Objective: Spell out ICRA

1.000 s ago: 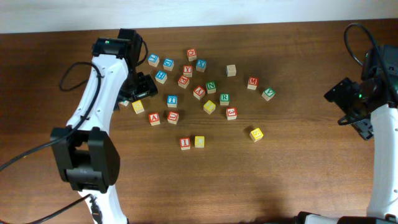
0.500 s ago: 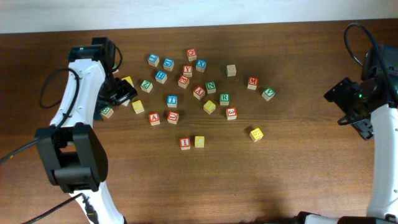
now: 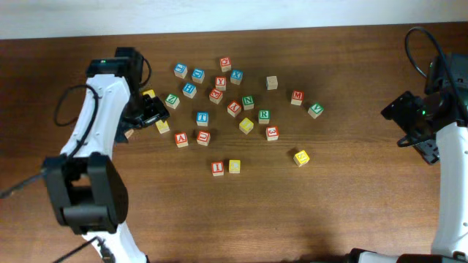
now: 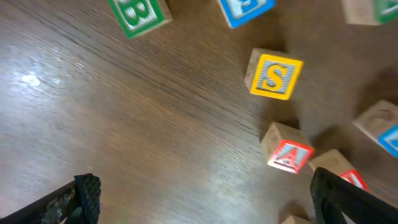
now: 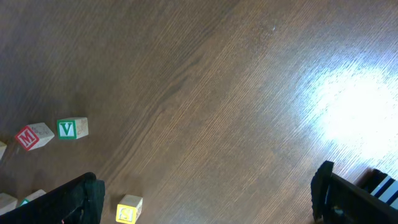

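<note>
red A cube [image 4: 286,149] near yellow S cube [image 4: 274,75]

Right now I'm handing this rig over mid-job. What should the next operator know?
Left gripper: open, empty, over the left side of the loose cubes, close to A.
Right gripper: open, empty, over bare table at the right.
I and C sit side by side below the loose cubes.
R and A lie among the loose cubes.
Done: I, C.
Left: R, then A, set to the right of C.
</note>
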Controlling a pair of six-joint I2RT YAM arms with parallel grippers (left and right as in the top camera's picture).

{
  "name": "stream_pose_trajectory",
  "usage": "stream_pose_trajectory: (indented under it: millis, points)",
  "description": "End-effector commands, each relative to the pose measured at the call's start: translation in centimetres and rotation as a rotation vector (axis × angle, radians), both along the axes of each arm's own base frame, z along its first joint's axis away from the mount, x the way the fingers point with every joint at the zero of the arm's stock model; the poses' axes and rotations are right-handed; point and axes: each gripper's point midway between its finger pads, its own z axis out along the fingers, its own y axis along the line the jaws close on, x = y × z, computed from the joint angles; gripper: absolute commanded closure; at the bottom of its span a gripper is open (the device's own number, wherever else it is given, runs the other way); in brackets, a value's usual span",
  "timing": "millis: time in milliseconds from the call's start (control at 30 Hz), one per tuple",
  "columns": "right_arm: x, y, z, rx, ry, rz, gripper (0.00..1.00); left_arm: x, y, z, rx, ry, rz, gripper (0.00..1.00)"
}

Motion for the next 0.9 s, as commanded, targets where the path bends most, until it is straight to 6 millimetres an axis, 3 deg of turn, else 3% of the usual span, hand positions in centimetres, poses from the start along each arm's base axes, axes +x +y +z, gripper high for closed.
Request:
stream_pose_trajectory:
  millis: [0,733,867]
  points:
    - [-0.03,-0.37,0.03,-0.013,0.004,-0.012,0.01,0.67,1.23,2.53,0.068,-0.074,-0.017,0.01]
    - [-0.02,-0.37,0.03,-0.013,0.004,-0.012,0.02,1.15,1.01,2.54,0.055,-0.094,-0.016,0.01]
    - [-0.32,-1.22,0.20,-0.062,0.018,-0.028,0.02,1.15,0.99,2.54,0.054,-0.094,-0.016,0.01]
